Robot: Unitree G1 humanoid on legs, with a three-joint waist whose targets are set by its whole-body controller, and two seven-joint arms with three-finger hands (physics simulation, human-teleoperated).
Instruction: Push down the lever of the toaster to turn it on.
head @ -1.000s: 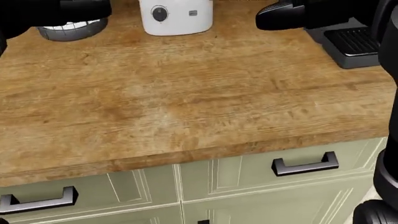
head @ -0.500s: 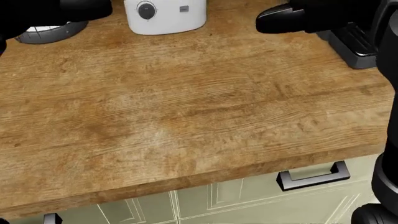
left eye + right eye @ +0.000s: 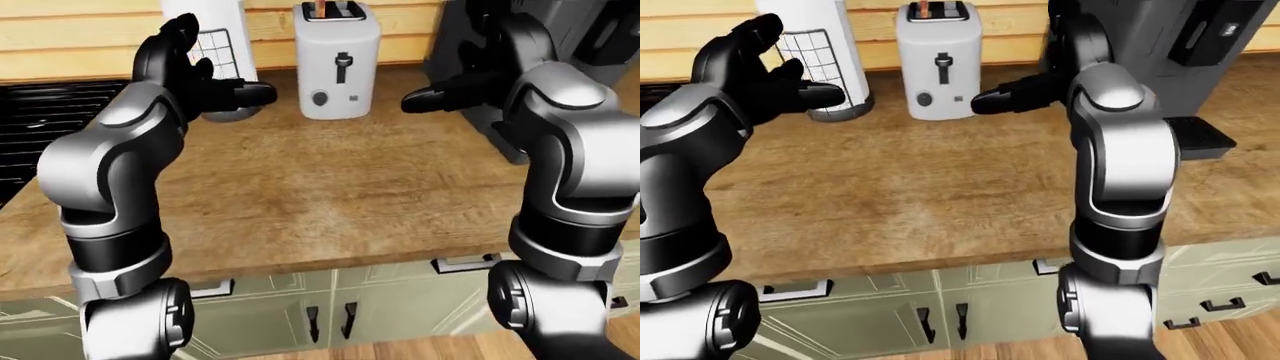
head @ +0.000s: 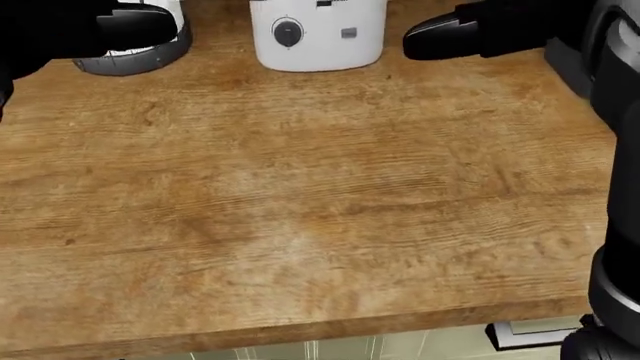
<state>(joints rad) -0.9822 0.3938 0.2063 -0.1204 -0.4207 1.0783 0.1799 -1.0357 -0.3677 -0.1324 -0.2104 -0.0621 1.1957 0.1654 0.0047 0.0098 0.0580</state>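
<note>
Your right robot hand (image 3: 440, 96) hovered with fingers apart at the toaster's (image 3: 338, 60) three o'clock; its stiff lever (image 3: 342, 66) needed a firm downward fingertip press.

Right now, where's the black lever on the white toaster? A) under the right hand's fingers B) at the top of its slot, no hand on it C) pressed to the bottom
B: the black lever sits high on the white toaster; the right hand hovers beside it, apart.
</note>
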